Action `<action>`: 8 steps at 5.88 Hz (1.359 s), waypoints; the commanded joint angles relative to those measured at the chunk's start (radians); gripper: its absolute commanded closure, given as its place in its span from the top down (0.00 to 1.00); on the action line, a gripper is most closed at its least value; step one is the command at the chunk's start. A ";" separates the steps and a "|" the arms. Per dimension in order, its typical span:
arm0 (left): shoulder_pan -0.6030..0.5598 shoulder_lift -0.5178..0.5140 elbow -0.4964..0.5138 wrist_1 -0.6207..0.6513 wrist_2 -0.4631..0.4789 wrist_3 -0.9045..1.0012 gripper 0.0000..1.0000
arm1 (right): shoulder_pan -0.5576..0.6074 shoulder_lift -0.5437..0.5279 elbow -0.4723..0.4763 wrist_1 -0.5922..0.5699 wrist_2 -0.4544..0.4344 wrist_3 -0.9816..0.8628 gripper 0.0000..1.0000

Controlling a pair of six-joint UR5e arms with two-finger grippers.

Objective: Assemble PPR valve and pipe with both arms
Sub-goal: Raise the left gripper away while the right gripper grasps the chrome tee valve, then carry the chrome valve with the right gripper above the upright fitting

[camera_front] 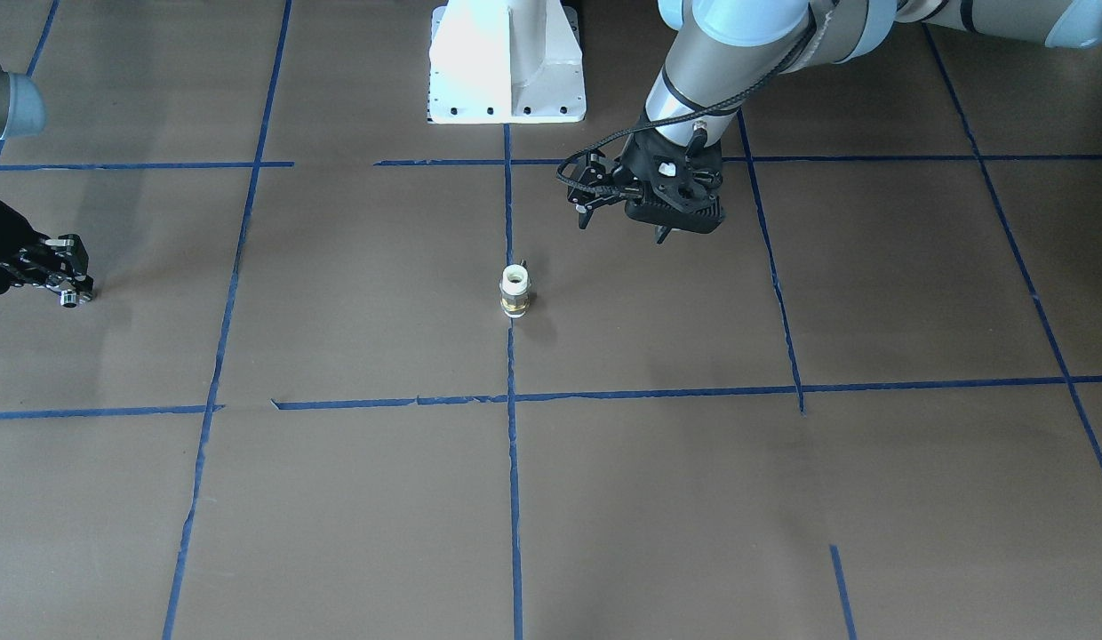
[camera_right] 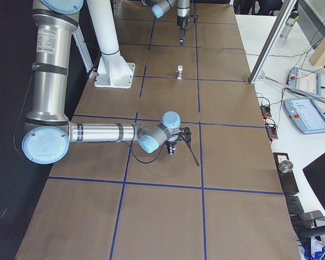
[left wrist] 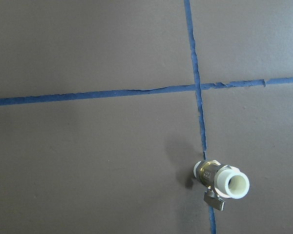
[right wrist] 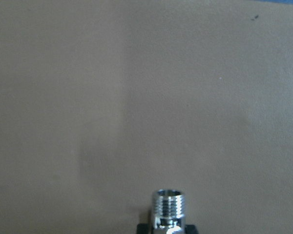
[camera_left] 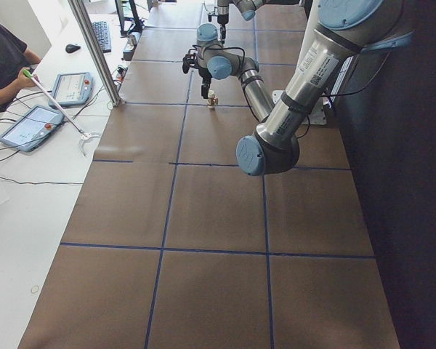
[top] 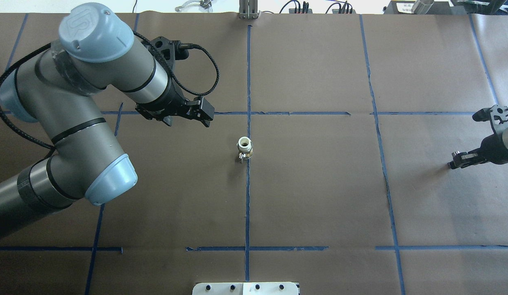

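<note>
Right hand (camera_front: 71, 292) closing on chrome fitting (right wrist: 169, 209); left hand (camera_front: 585, 197) released, near upright PPR valve (camera_front: 515, 292)

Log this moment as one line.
valve: upright, ungripped | left gripper: hovering beside valve | right gripper: far off, closing on chrome fitting

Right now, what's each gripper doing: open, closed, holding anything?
Left gripper: holds nothing; open.
Right gripper: closing on the chrome fitting.
</note>
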 commanded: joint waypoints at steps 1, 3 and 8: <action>0.000 0.010 -0.006 -0.004 0.000 0.000 1.00 | -0.003 0.006 0.016 -0.001 0.001 -0.003 0.00; -0.002 0.034 -0.052 -0.001 0.000 0.000 1.00 | -0.009 0.024 0.125 -0.022 -0.005 0.060 0.00; -0.047 0.223 -0.142 -0.009 0.006 0.052 1.00 | -0.341 0.719 0.250 -0.642 -0.231 0.730 0.00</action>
